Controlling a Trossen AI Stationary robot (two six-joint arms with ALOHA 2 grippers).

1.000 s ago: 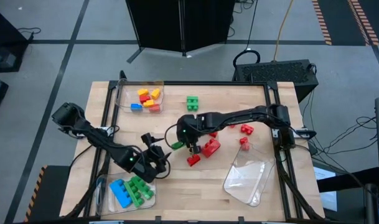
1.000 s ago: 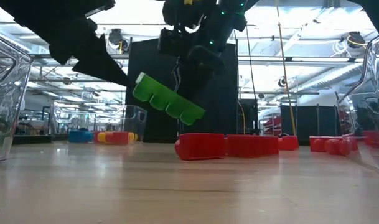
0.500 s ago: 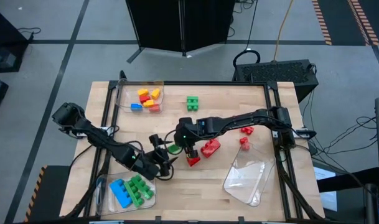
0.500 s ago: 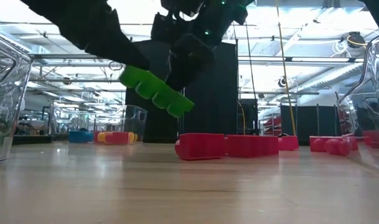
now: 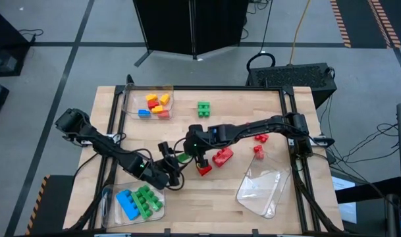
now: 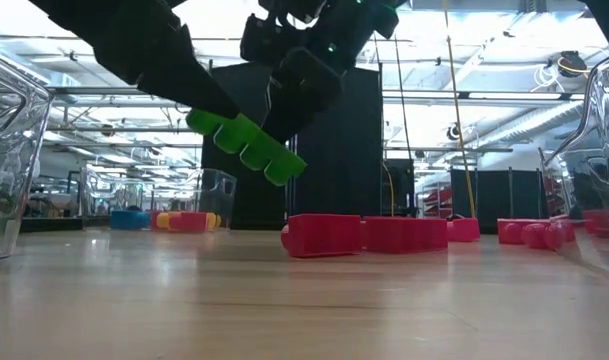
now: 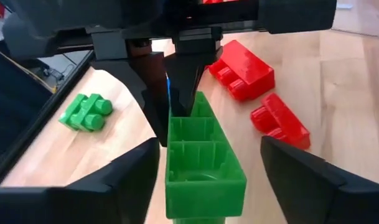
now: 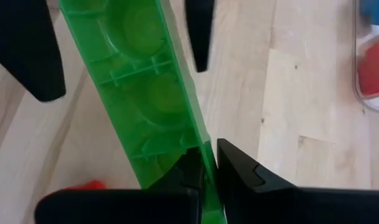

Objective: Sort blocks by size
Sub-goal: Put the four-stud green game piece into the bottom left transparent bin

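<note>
Pinching long green block (image 8: 153, 93): right fingers (image 8: 205, 171) | left fingers (image 7: 301, 171) spread | block's studs hidden

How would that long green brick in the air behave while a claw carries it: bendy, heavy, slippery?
The long green brick probably stays stiff: it juts out straight though the right claw pinches only one thin wall. It is likely light, since its underside is hollow. It might swivel or slip, because it hangs tilted from that narrow pinch, which may be why the left claw brackets its free end.

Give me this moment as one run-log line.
phase: mid-air handover | right gripper: shut on long green block | left gripper: open, fingers either side of block, not gripping | red blocks: on table
</note>
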